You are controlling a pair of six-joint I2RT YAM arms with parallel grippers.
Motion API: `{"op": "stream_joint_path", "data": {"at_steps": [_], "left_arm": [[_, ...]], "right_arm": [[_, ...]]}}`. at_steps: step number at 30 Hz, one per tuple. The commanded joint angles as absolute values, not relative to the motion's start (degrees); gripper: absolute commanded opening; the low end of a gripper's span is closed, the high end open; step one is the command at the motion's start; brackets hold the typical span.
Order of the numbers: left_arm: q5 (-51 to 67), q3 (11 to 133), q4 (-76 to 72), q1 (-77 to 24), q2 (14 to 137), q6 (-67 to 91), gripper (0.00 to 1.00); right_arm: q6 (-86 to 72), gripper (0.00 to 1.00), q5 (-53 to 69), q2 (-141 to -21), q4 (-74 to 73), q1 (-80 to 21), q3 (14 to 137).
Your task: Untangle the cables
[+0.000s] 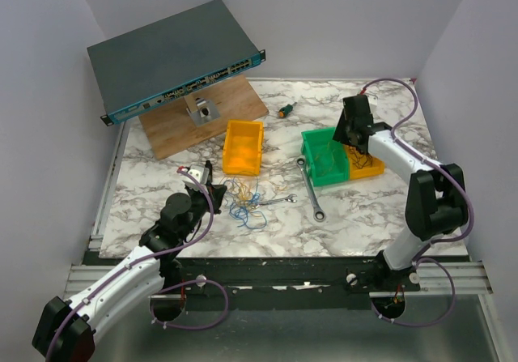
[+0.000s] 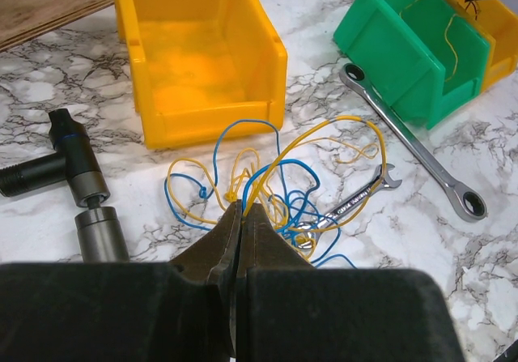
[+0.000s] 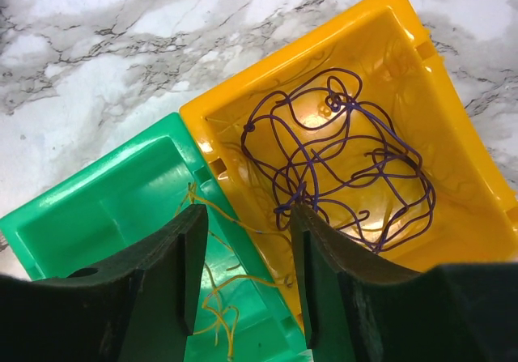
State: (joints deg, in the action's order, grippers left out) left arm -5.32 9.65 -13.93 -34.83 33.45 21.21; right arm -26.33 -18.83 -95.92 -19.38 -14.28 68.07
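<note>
Left gripper (image 2: pixel 239 216) is pinching limp, featherlight cables (image 2: pixel 287 212) at its tips, single strands gripping best; right gripper (image 3: pixel 248 216) is gaping empty.

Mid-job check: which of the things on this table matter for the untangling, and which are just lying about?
Job: tangle, pinched in left claw; yellow wire in green bin; purple wires in right yellow bin; right claw, open above both.
Lying about: long wrench, short wrench, screwdriver, switch, board, socket tool, empty yellow bin.
</note>
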Motion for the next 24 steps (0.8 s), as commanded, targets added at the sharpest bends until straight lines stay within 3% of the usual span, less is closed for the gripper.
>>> {"op": "stream_joint_path", "data": {"at_steps": [1,4,6,9,11,24], "left_arm": [[-3.87,11.43,-13.84,-34.54,33.67,21.01,0.00],[-3.96,11.26,-14.24,-34.54,33.66,21.01,0.00],[-3.84,11.34,-14.07,-34.54,33.86,21.01,0.00],[-3.87,11.34,-14.23,-34.54,33.73,21.01,0.00],[-3.82,11.40,-14.22,-34.54,33.87,21.01,0.00],[-3.78,11.35,-14.41,-34.54,33.99,21.01,0.00]], "right_arm": [[-26.37,0.49,-18.54,-93.43,-19.39,-14.33,66.91],[-26.35,0.44,-17.21,-91.90,-18.81,-14.28,65.94],[-26.21,0.34,-16.36,-91.09,-18.80,-14.33,65.83],[-26.09,0.11,-13.05,-89.98,-18.90,-14.30,65.65],[-26.00,0.04,-11.52,-89.28,-18.73,-14.28,65.48],[-23.74,0.01,-6.98,-93.68,-16.39,-17.03,63.70]]}}
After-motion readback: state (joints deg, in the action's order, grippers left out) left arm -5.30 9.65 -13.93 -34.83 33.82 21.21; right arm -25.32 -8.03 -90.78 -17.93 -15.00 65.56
